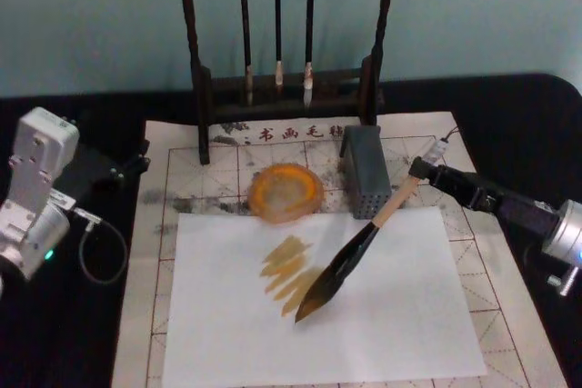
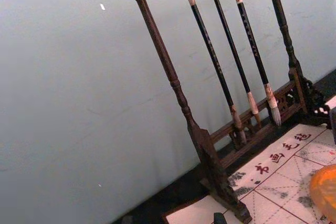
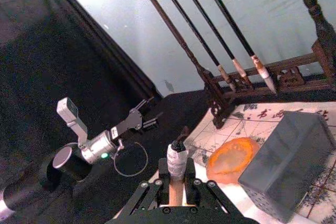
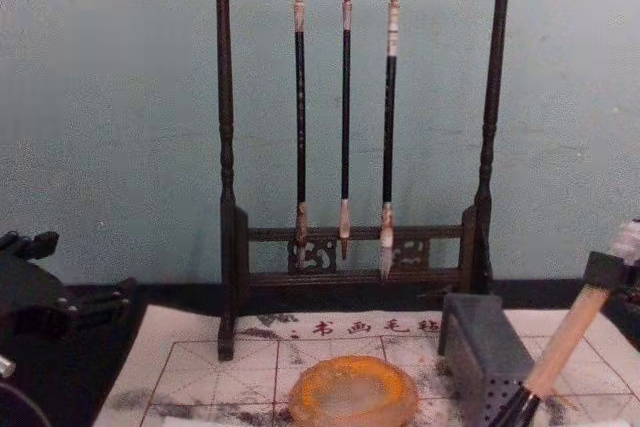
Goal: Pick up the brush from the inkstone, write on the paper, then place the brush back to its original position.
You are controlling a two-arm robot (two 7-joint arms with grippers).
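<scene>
On the white sheet (image 1: 382, 315) nearest us, the brush (image 1: 364, 247) rests tip-down; our outstretched right gripper (image 1: 420, 170) clamps its handle, left gripper (image 1: 135, 166) parked aside.

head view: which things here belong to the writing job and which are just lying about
In the job: brush, right pincer holding it, inkstone, gridded paper, white sheet on top.
Lying about: wooden rack, three thin brushes, grey block, left pincer parked at left.
</scene>
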